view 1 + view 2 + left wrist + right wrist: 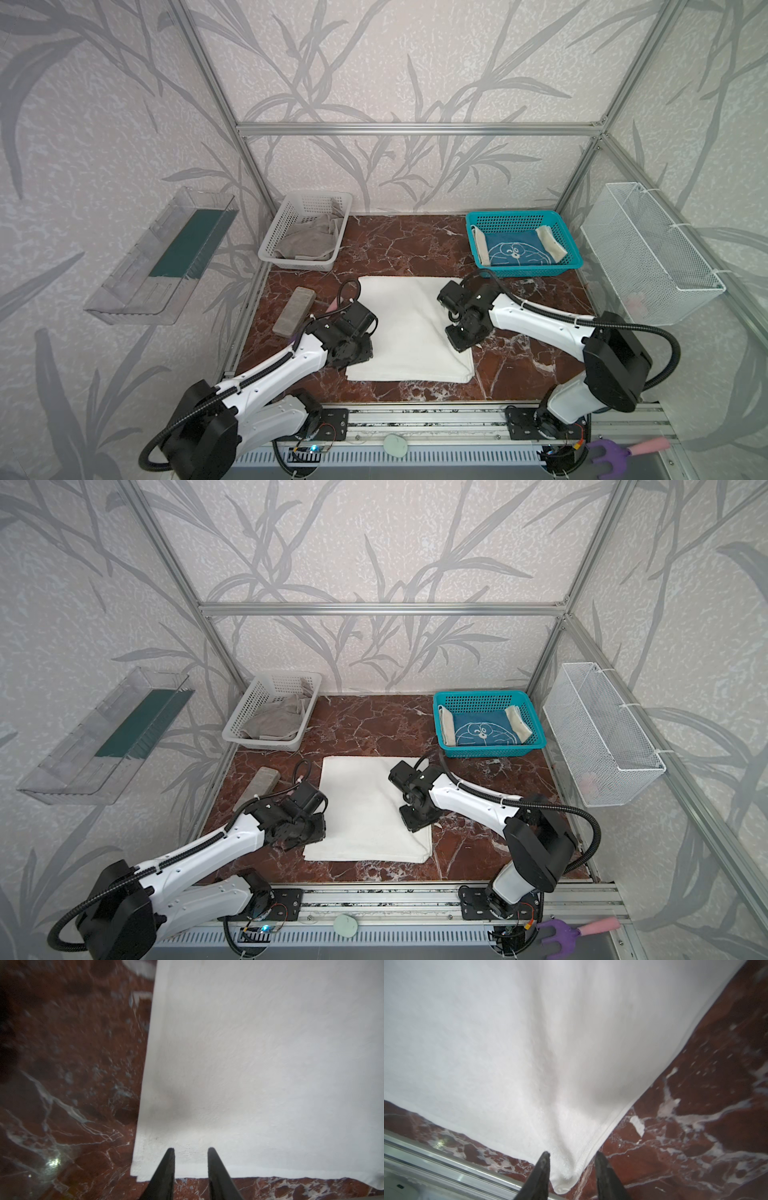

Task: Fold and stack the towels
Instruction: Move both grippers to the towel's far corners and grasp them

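Three entries: Doraemon towel (515,249) lay folded in teal basket (511,214); grey towel (307,241) crumpled in white basket (291,264); white towel (411,328) part-folded at centre of worktop (519,365); left fingers (166,1172), right fingers (542,1172) stood ajar, empty.

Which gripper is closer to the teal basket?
Right. The right gripper is at the white towel, near right corner, in front of the teal basket; the left gripper is at its near left corner.

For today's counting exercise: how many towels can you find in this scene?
3. White towel lying flat on the marble table; grey towel crumpled in the white basket; blue-and-cream Doraemon towel in the teal basket. Others could lie hidden beneath those.
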Robot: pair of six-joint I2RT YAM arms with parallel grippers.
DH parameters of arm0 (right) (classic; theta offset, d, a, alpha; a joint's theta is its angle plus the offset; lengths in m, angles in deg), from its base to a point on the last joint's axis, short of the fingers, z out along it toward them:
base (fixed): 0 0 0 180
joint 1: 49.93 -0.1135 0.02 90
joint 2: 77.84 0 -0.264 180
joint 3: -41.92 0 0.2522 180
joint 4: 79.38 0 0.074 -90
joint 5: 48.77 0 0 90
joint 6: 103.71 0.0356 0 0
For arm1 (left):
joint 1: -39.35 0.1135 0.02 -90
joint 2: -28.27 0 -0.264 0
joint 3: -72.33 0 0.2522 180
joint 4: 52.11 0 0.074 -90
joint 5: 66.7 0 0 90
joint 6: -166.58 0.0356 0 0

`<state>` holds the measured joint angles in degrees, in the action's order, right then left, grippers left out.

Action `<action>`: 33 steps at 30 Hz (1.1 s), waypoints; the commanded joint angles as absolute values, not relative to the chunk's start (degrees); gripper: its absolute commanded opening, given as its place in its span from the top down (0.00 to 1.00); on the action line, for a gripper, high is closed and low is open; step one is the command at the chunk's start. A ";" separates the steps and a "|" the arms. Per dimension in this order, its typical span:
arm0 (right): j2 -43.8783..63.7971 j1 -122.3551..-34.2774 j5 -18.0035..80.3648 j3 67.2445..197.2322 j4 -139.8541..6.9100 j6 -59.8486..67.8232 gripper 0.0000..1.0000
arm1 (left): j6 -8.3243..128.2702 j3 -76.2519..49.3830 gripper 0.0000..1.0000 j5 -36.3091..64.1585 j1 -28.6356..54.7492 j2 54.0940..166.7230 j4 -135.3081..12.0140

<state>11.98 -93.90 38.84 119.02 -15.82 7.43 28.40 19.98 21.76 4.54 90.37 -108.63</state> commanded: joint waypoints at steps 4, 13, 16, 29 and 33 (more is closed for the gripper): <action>13.99 -85.18 36.74 127.14 -15.86 0.95 0.60 | 40.04 8.92 0.52 19.09 18.98 95.44 -104.28; 23.40 -79.15 43.98 128.68 -32.79 4.19 0.88 | 47.98 -5.52 0.50 8.60 30.00 121.82 -90.28; 27.03 -77.47 44.57 131.10 -34.64 4.57 0.88 | 48.27 -7.48 0.49 6.68 30.79 127.68 -84.69; 38.04 -72.71 44.71 139.08 -33.55 3.08 0.78 | 49.52 -11.28 0.49 6.03 32.53 139.64 -80.43; 39.50 -71.34 44.01 140.45 -33.27 2.66 0.72 | 49.34 -11.24 0.56 5.40 32.59 140.30 -80.14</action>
